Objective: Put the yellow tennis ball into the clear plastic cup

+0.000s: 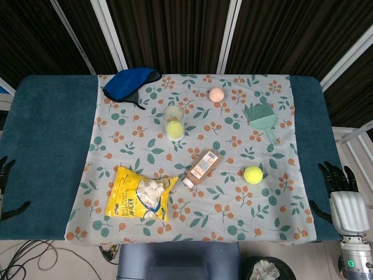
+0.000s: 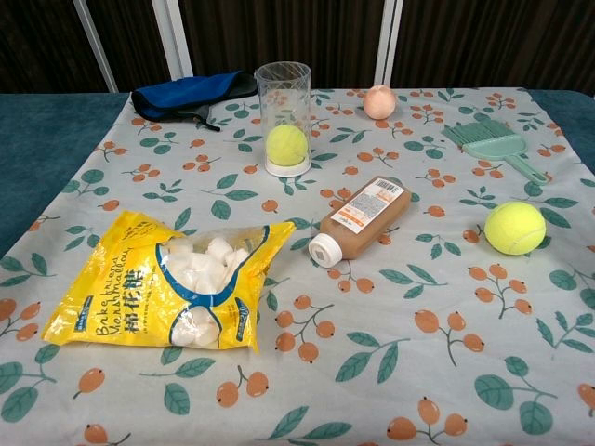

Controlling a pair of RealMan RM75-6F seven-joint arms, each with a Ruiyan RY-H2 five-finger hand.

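Ball: your yellow tennis ball [image 1: 253,174] lies loose on the floral tablecloth [image 1: 274,221], on your right half, just right of the brown bottle [image 1: 201,167] lying on its side.
Cup: the clear plastic cup [image 1: 173,122] stands upright toward the far middle of the cloth, and it already has a yellow-green ball [image 2: 286,146] sitting in its bottom.
Right hand: your right hand [image 1: 339,182] hovers above the table's right edge, fingers spread, holding nothing.
Left hand: your left hand [image 1: 6,175] barely shows at the far left edge; it looks open and empty, but only the dark fingertips are in frame.
Key relation: the ball lies inward and a touch forward from your right hand, clearly nearer to it; the left hand is well apart, across the whole cloth.
Carry path: from ball to cup runs diagonally away and to the left, passing over the bottle's far end, I'd judge.
Watch for: the teal brush [image 1: 261,118] near the far right and the yellow marshmallow bag [image 1: 141,193] on the left stay off that line.
Call: right hand's job, by my reading.
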